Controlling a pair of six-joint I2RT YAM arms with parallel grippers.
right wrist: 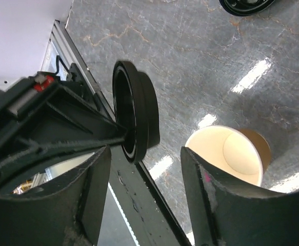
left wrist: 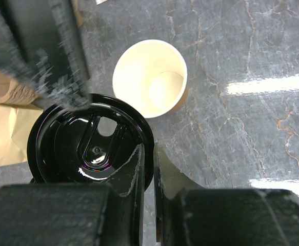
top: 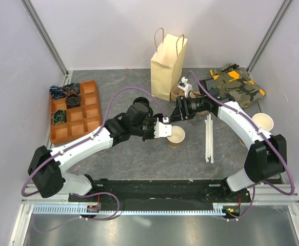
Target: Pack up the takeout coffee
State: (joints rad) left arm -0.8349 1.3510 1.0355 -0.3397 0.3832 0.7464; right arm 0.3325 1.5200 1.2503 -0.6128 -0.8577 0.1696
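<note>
Left arm [top: 87, 141] outstretched, tool [left wrist: 150, 169] on black lid [left wrist: 90, 146] (rim grip) beside cup [left wrist: 149, 77].

Pale walls [top: 16, 61] enclose a grey marbled tabletop [top: 128, 159] — streaked with bright glare.

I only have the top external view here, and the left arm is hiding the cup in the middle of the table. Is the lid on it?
Observer: No. The left wrist view shows the cup with its mouth open and its rim bare.
Operator: So where is the lid?
Observer: The left gripper has the black lid pinched by its rim, jaws closed on it, beside the cup.
Operator: Is the right arm holding anything?
Observer: No. In the right wrist view the right gripper has its jaws wide apart and grips nothing.
</note>
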